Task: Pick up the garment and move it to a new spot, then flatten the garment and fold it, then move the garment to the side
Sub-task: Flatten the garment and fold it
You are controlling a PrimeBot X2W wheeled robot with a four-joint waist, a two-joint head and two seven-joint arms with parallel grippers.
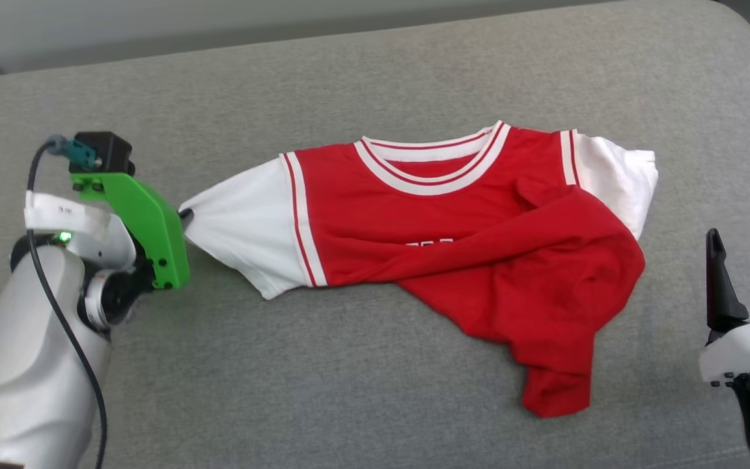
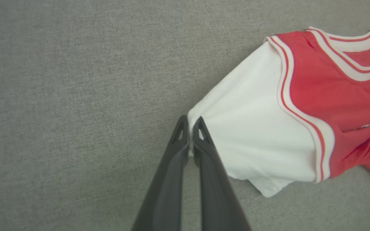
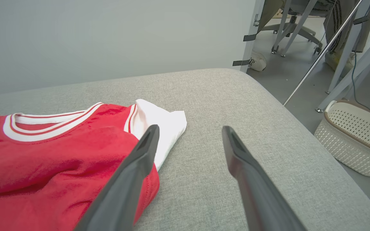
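The garment (image 1: 453, 241) is a red jersey T-shirt with white sleeves and a striped collar, lying crumpled on the grey cushion, its lower half bunched toward the front right. My left gripper (image 2: 189, 125) is shut on the edge of the garment's white left sleeve (image 2: 252, 141), pulling that corner into a point; in the head view the left gripper (image 1: 184, 213) sits at the sleeve's tip. To the right of the garment my right gripper (image 1: 745, 251) stands open, nothing between its fingers; its own view shows the right gripper (image 3: 188, 134) beside the white right sleeve (image 3: 165, 128).
The grey cushion (image 1: 349, 378) spreads wide around the garment, with its right edge rounding off near my right arm. Beyond that edge a white perforated basket (image 3: 355, 141) stands on the floor, with chair legs and metal stands farther back. A pale wall runs behind.
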